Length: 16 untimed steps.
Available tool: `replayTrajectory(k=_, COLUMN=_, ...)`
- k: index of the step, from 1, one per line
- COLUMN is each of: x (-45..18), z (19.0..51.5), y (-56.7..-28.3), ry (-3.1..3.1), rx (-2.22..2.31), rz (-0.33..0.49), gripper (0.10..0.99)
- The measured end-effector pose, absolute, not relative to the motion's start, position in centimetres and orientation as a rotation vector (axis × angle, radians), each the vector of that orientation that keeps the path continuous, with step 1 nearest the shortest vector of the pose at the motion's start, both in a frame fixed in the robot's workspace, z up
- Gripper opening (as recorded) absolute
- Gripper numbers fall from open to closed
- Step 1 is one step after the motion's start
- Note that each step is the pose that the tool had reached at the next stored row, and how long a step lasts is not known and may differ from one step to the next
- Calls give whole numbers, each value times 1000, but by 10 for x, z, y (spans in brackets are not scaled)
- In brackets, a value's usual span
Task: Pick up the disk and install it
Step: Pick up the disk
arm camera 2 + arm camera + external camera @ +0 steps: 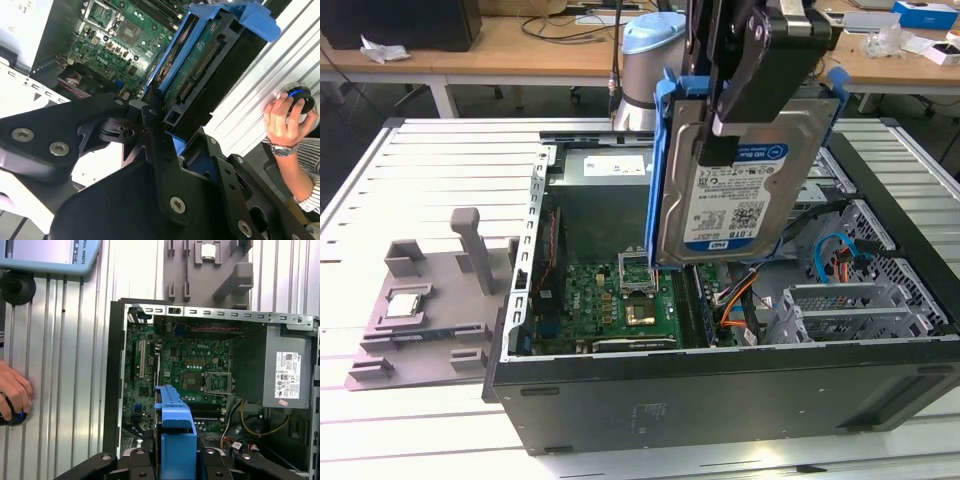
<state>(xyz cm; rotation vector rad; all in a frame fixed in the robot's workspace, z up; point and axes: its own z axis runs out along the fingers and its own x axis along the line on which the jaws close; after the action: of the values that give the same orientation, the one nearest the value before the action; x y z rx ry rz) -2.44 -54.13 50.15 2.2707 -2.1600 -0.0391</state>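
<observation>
**Your arm is holding the disk (745, 195) upright over the open computer case (720, 400).**

Your gripper (728, 130) is clamping the drive's upper part, fingers closed on its faces. The disk is hanging in its blue bracket (663, 150) with the label facing out, above the motherboard (630, 300). At the exterior view's left, a grey tray (430, 345) carrying a small square chip (405, 303) is sitting on the slatted table (420, 160). In the second wrist view, a person's hand (287, 117) is resting on a blue-topped knob (299, 94).
</observation>
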Motion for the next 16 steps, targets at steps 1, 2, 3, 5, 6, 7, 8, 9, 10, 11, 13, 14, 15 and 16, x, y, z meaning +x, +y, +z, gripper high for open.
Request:
replayTrajectory(k=1, x=-24, z=501, y=-543, ry=-2160, rx=2271, rz=-39, gripper=369)
replayTrajectory(k=2, x=-24, z=501, y=-545, ry=-2160, rx=2271, rz=-39, gripper=369)
replayTrajectory(k=3, x=-24, z=501, y=-548, ry=-2160, rx=2271, rz=-39, gripper=369)
replayTrajectory(k=5, x=-24, z=501, y=-553, ry=-2160, rx=2271, rz=-39, gripper=369)
replayTrajectory(k=6, x=-24, z=501, y=-556, ry=-2160, rx=2271, rz=-39, gripper=369)
replayTrajectory(k=7, x=-24, z=501, y=-558, ry=-2160, rx=2271, rz=-39, gripper=369)
replayTrajectory(k=8, x=-24, z=501, y=-560, ry=-2160, rx=2271, rz=-39, gripper=369)
replayTrajectory(k=9, x=-24, z=501, y=-562, ry=-2160, rx=2271, rz=-39, gripper=369)
replayTrajectory(k=10, x=-24, z=500, y=-563, ry=-2160, rx=2270, rz=-39, gripper=369)
replayTrajectory(k=11, x=-24, z=500, y=-563, ry=-2165, rx=2266, rz=-39, gripper=369)
replayTrajectory(k=13, x=-24, z=500, y=-563, ry=-2195, rx=2237, rz=-39, gripper=369)
replayTrajectory(k=14, x=-24, z=500, y=-563, ry=-2225, rx=2208, rz=-39, gripper=369)
replayTrajectory(k=15, x=-23, z=500, y=-563, ry=-2240, rx=2193, rz=-39, gripper=369)
replayTrajectory(k=16, x=-21, z=500, y=-563, ry=-2244, rx=2189, rz=-40, gripper=369)
